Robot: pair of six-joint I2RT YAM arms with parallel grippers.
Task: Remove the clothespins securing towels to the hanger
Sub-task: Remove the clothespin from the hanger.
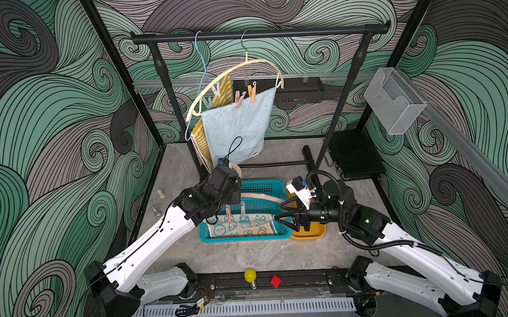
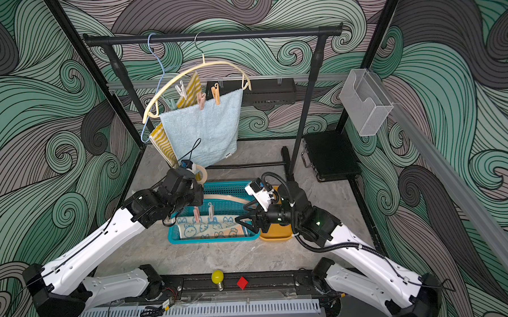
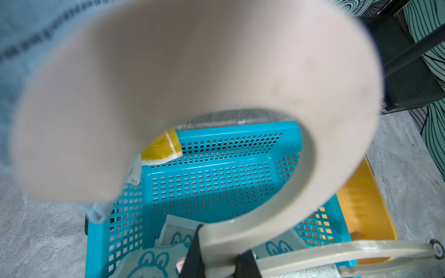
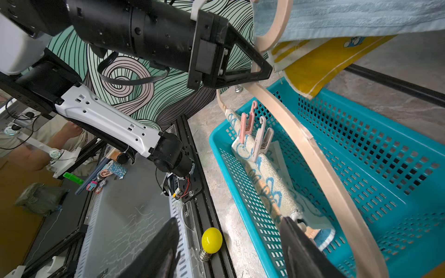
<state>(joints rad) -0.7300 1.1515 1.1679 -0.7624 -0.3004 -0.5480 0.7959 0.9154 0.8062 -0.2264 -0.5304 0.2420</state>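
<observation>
My left gripper point(image 3: 221, 243) is shut on a beige hanger point(image 1: 263, 195) that leans over the teal basket point(image 1: 260, 185). A bunny-printed towel point(image 1: 241, 226) hangs on it, held by a pink clothespin point(image 4: 246, 125) and a white one point(image 4: 262, 139). My right gripper point(image 4: 230, 221) is open at the towel's right end, one finger beside the cloth. On the rack, a cream hanger point(image 1: 243, 67) holds a light-blue towel point(image 1: 236, 127) with pink point(image 1: 240, 99) and orange point(image 1: 252, 93) clothespins. Behind it a yellow-striped towel point(image 1: 226, 91) carries a white clothespin point(image 1: 216, 88).
A yellow tray point(image 1: 309, 233) sits under my right wrist, against the basket. A yellow bulb point(image 1: 250, 275) and a red cube point(image 1: 275, 281) lie on the front rail. A black case point(image 1: 356, 157) stands at the back right, chess pieces point(image 1: 160, 193) at the left.
</observation>
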